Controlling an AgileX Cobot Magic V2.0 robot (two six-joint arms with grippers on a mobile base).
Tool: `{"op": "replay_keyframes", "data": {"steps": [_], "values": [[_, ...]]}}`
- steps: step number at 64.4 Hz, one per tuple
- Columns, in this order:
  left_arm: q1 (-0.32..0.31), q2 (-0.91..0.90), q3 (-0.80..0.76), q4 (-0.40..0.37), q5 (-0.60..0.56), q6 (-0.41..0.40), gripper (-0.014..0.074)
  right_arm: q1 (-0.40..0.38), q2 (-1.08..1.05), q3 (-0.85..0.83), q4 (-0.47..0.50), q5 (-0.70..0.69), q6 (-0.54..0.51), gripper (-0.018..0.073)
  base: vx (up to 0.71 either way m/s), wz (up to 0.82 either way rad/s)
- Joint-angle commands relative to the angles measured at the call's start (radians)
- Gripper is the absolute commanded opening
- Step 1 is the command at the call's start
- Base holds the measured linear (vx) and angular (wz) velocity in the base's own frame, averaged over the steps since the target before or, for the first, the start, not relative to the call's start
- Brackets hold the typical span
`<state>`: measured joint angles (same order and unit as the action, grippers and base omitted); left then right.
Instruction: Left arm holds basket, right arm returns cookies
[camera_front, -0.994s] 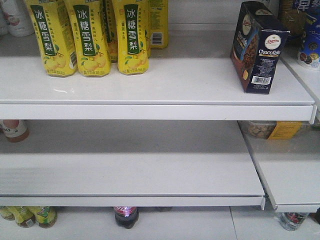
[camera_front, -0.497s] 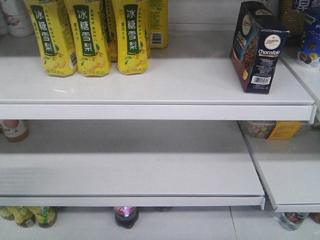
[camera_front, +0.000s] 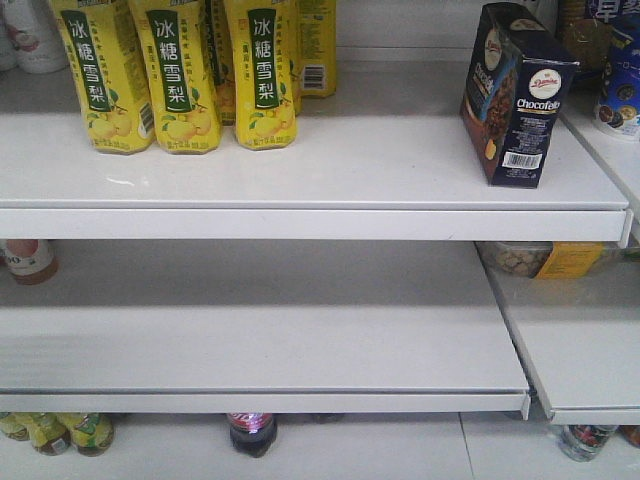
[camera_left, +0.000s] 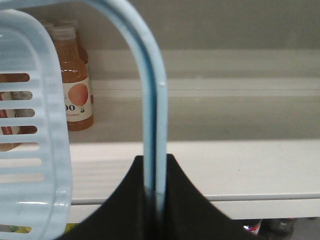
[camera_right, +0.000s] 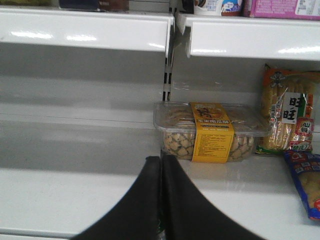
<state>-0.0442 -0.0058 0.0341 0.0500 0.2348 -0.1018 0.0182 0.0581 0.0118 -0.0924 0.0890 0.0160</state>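
Observation:
The cookies (camera_front: 515, 95), a tall dark navy box with white lettering and a barcode, stand upright at the right end of the upper white shelf (camera_front: 300, 190) in the front view; neither arm shows there. In the left wrist view my left gripper (camera_left: 155, 162) is shut on the pale blue loop handle (camera_left: 150, 100) of the basket (camera_left: 30, 125), whose slotted side fills the left edge. In the right wrist view my right gripper (camera_right: 161, 159) is shut with nothing between its fingers, in front of a lower shelf.
Yellow drink cartons (camera_front: 180, 75) stand at the upper shelf's left. A clear tub of snacks with a yellow label (camera_right: 210, 131) and packaged snacks (camera_right: 290, 117) sit on the lower right shelf. An orange-labelled bottle (camera_left: 72, 85) stands behind the basket. Bottles (camera_front: 250, 432) sit below.

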Motion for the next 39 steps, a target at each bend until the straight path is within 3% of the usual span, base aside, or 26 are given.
{"op": "replay_keyframes", "data": {"steps": [1,6,39], "values": [[-0.001,-0.023,0.010,0.011,-0.097,0.020,-0.0006,-0.014,-0.027,0.020,0.003,-0.125,0.000,-0.0009,0.00,0.00],[-0.001,-0.023,0.010,0.011,-0.097,0.020,-0.0006,-0.014,-0.085,0.019,0.009,-0.070,0.001,-0.0009,0.00,0.00],[-0.001,-0.022,0.010,0.011,-0.097,0.020,-0.0006,-0.014,-0.081,0.019,0.018,-0.074,0.032,-0.0009,0.00,0.00]]}}
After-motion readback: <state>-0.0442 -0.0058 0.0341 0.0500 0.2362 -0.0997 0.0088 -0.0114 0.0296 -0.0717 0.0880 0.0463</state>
